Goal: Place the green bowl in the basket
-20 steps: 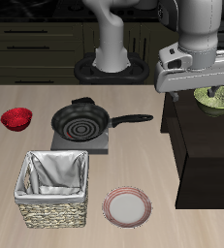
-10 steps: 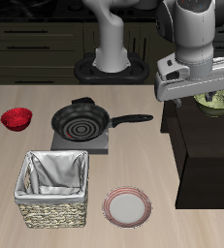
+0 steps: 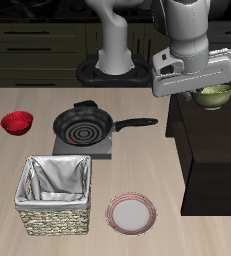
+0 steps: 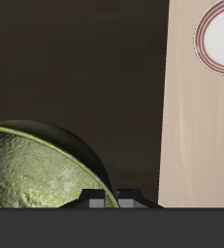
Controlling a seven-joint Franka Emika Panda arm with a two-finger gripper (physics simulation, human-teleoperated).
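My gripper (image 3: 204, 92) is shut on the rim of the green bowl (image 3: 215, 96) and holds it in the air above the dark cabinet (image 3: 209, 150) on the table. In the wrist view the green bowl (image 4: 36, 170) fills the area right by my gripper (image 4: 104, 200), speckled inside, with the dark cabinet top below it. The basket (image 3: 55, 193), woven wicker with a grey-white cloth lining, stands near the table's front edge, far from the gripper. Nothing shows inside it.
A black frying pan (image 3: 83, 126) sits on a small burner (image 3: 82, 150) mid-table, its handle pointing toward the cabinet. A red bowl (image 3: 17, 122) stands at the far side. A pink-rimmed plate (image 3: 131, 213) lies beside the basket and also shows in the wrist view (image 4: 218, 37).
My gripper has risen with the green bowl and shifted a little toward the table's middle. Everything else stays still.
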